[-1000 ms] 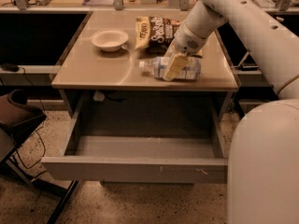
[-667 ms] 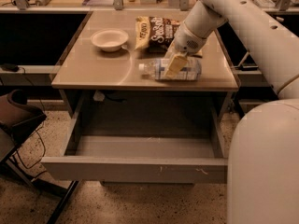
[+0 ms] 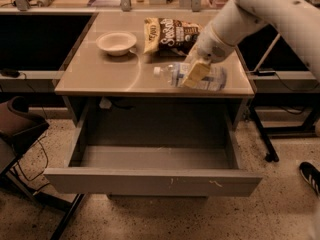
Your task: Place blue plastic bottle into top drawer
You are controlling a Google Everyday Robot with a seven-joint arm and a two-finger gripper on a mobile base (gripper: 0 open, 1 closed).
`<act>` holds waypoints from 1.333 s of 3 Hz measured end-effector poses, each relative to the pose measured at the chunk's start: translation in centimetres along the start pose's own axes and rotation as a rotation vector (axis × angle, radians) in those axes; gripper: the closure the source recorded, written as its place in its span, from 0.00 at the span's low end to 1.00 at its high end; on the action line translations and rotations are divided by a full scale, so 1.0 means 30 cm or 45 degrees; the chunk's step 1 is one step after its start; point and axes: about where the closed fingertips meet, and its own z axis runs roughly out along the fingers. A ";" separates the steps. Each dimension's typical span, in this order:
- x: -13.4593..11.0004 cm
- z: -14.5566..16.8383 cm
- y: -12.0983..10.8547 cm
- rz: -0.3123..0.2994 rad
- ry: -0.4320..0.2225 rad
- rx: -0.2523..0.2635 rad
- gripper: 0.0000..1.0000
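Note:
The blue plastic bottle (image 3: pixel 212 79) lies on its side near the front right of the tabletop (image 3: pixel 100 76), its white cap (image 3: pixel 158 72) pointing left. My gripper (image 3: pixel 195 73) is down on the middle of the bottle, reaching in from the upper right, and covers part of the label. The top drawer (image 3: pixel 150 181) is pulled out wide below the tabletop. Its inside shows nothing in it, and its front panel bears small white scuff marks.
A brown-and-yellow chip bag (image 3: pixel 167 34) lies behind the bottle. A white bowl (image 3: pixel 116 42) sits at the back left of the tabletop. A dark chair (image 3: pixel 20 129) stands left of the drawer. A shoe (image 3: pixel 311 176) is on the floor at the right.
My gripper has stayed on the bottle with only a slight shift. The bottle still lies on the tabletop and the drawer has not moved.

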 end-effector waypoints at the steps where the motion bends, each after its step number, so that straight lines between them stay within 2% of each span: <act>1: -0.046 -0.086 0.135 0.019 -0.126 0.117 1.00; 2: -0.059 0.086 0.303 -0.015 -0.208 -0.008 1.00; 3: -0.070 0.268 0.379 -0.082 -0.250 -0.164 1.00; 4: -0.066 0.281 0.380 -0.083 -0.253 -0.172 1.00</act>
